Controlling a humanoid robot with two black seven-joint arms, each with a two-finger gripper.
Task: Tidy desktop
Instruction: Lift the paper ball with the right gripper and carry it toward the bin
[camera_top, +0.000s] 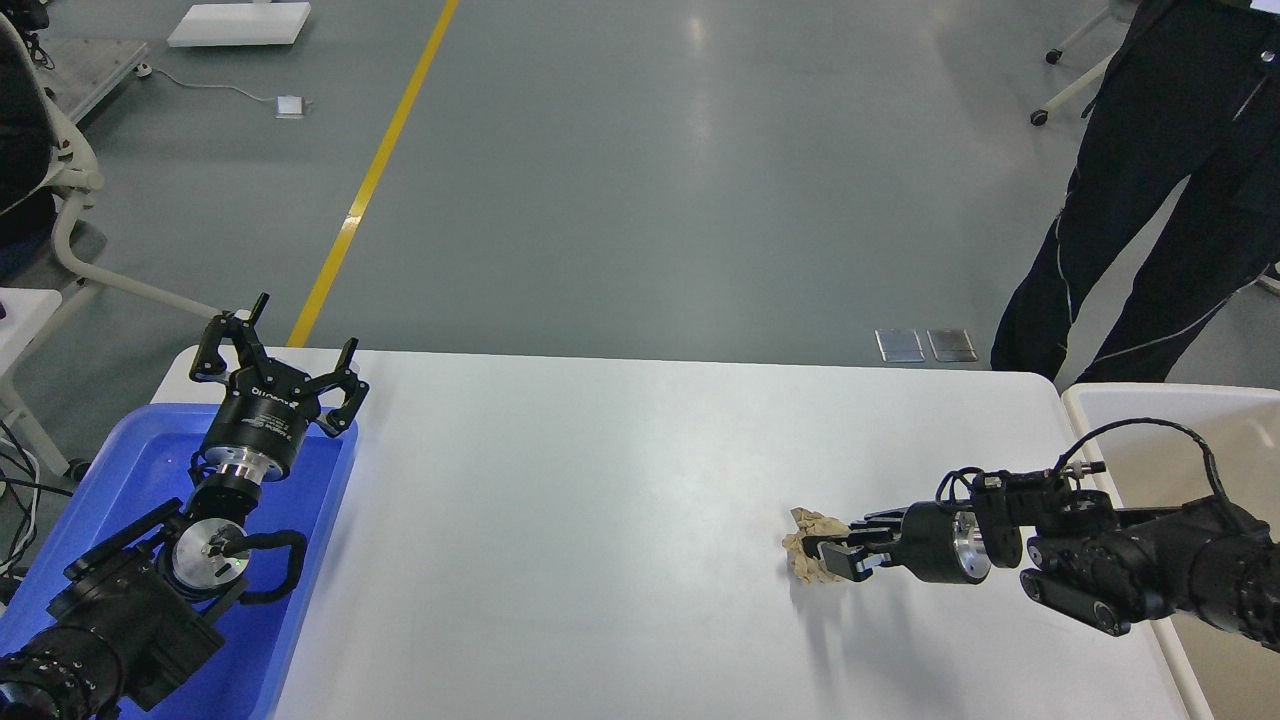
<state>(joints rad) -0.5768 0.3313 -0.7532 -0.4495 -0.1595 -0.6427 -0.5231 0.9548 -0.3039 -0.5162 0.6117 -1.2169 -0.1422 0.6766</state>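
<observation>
The desktop (600, 520) is a wide glossy white tabletop. A crumpled beige paper ball (808, 548) sits at its right part. My right gripper (832, 550) reaches in from the right and is shut on the paper ball, holding it at or just above the surface. My left gripper (278, 352) is open and empty, held above the far end of the blue tray (320, 560) at the left edge.
An off-white bin (1150, 400) with a beige inside stands at the right edge of the table. A person in dark trousers (1130, 220) stands behind the table's far right corner. A white chair frame (70, 220) is at the far left.
</observation>
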